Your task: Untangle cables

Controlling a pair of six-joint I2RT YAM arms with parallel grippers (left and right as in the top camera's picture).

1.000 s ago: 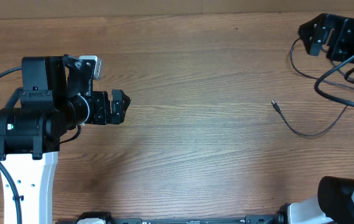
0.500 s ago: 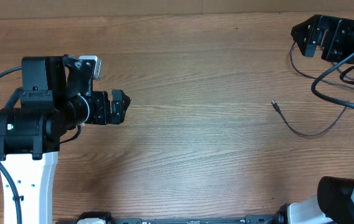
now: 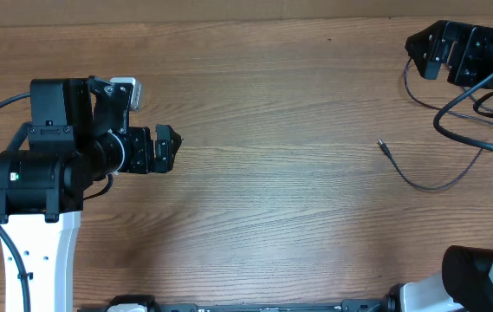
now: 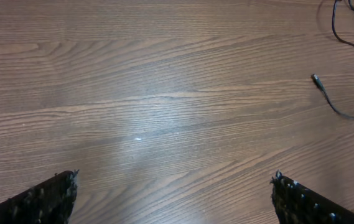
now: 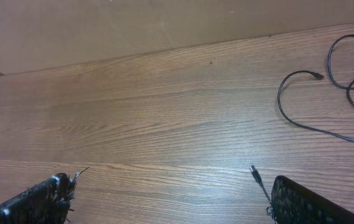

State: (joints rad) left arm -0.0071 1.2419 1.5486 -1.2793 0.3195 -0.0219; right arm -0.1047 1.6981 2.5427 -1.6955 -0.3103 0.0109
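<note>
The table (image 3: 272, 87) is brown wood, and most of it is bare. The cables (image 3: 428, 187) are all on the right side. One thin black cable curves out toward the middle of the table, and its small plug (image 3: 382, 146) lies by itself, touching nothing else. More thin cables lie further right, by the edge of the overhead picture. In the right wrist view two of them make loops (image 5: 282, 102) and seem to cross over each other near the far right. From above it is hard to tell them from the thicker wires that belong to the arm. The left end effector (image 3: 172, 148) is on the left side, well apart from every cable. Its jaws are wide open and hold nothing, and its own camera shows only bare wood between the fingers (image 4: 46, 199). The right end effector (image 3: 421, 54) is at the far right, above the table and close to the pile of cables. Its jaws are wide open too, and nothing is in them. I think the job is at its very start or not far along. No cable is being held, and the loops on the right look mixed up. What is left is to grab the cables one by one and pull them apart, so each one lies alone.
</note>
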